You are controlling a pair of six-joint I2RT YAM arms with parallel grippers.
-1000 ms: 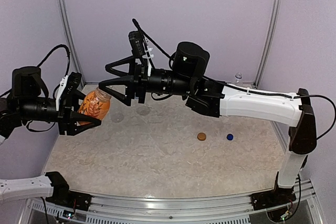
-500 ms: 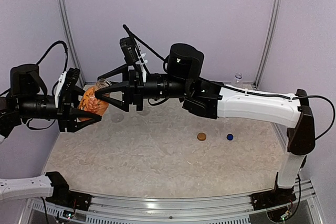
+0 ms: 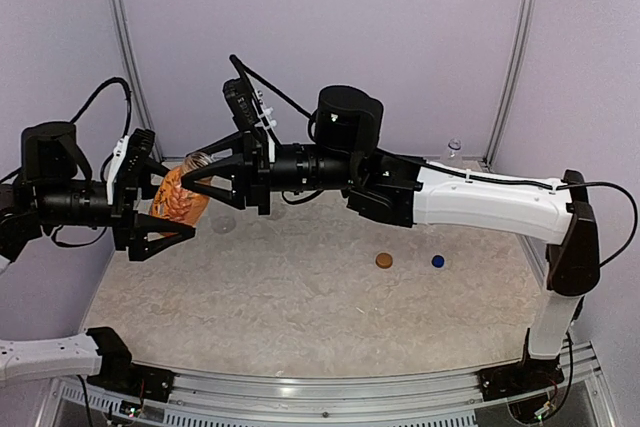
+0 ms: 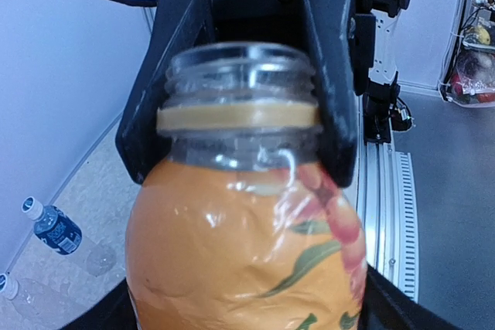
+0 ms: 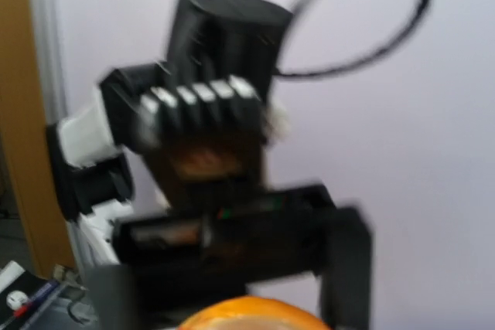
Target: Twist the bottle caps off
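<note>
The bare neck of the orange bottle [image 4: 240,253] is pinched between the two black fingers [image 4: 334,67] of the right gripper [image 3: 203,169]. One finger is pressed on each side of the neck, just by the tan ring. No cap is seen on the bottle mouth, and the screw lines on the neck can be seen. The bottle is held up in the air over the far left part of the table [image 3: 300,297], tilted with its mouth up and to the right.

The fat part of the bottle is found between the fingers [image 3: 160,239] of the left gripper [image 3: 176,202]. These fingers are spread wide, and a small gap is seen between the near finger and the bottle.

In the right wrist view all is blurred; only the black body of the left arm and a bit of orange at the bottom can be made out.

An orange-brown cap [image 3: 384,260] is seen lying on the table, right of the middle. A blue cap [image 3: 438,261] is lying near it, further right. A blue-label bottle [image 4: 56,229] with a white cap is seen standing on the table close to the wall.
</note>
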